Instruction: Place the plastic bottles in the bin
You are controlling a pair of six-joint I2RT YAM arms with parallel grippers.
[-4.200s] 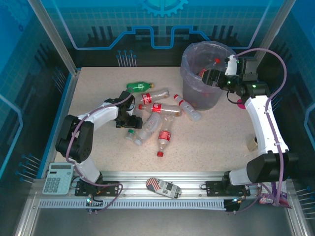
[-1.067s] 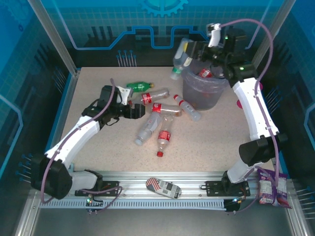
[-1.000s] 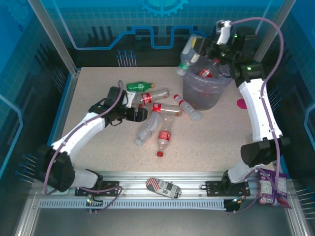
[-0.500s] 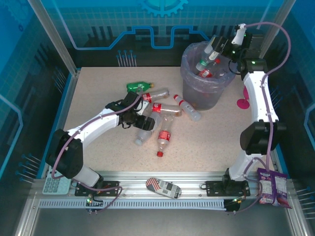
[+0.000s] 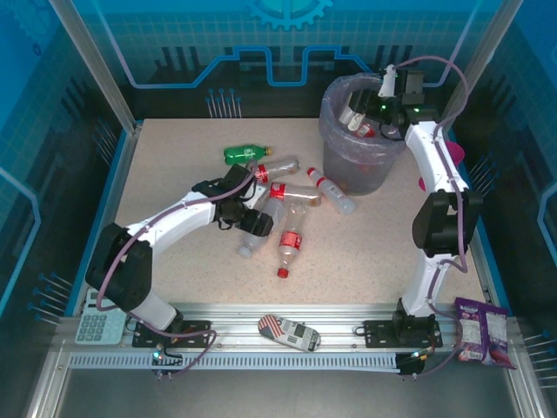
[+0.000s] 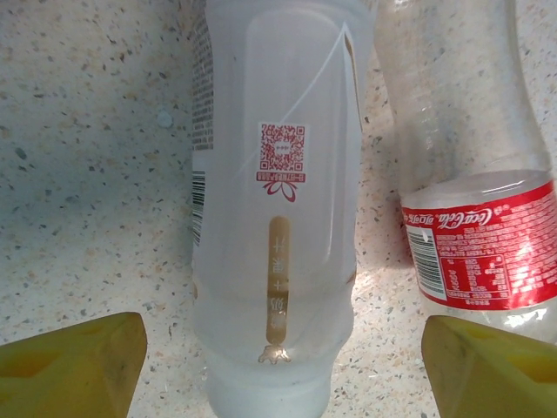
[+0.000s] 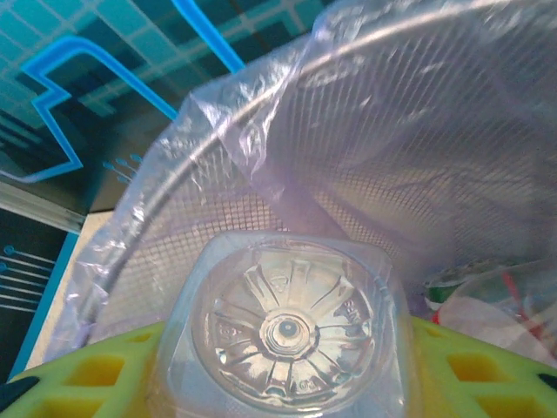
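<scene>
Two grippers we watch: our right gripper [image 7: 283, 379] is clamped on a clear bottle [image 7: 287, 326] at the bin [image 5: 355, 171] mouth, while our left gripper [image 6: 278, 366], spread wide, straddles a frosted bottle [image 6: 274, 192] lying on the bench [image 6: 87, 131].

Bright, even overhead light casts soft shadows on the table [image 5: 157, 165]; the bin [image 7: 365, 131] close-up is hazy.

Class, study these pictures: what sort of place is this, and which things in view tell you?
Most likely a robotics lab test cell: a speckled table enclosed by aluminium posts and blue printed panels, two robot arms bolted to a rail, and plastic bottles scattered beside a lined bin.
</scene>
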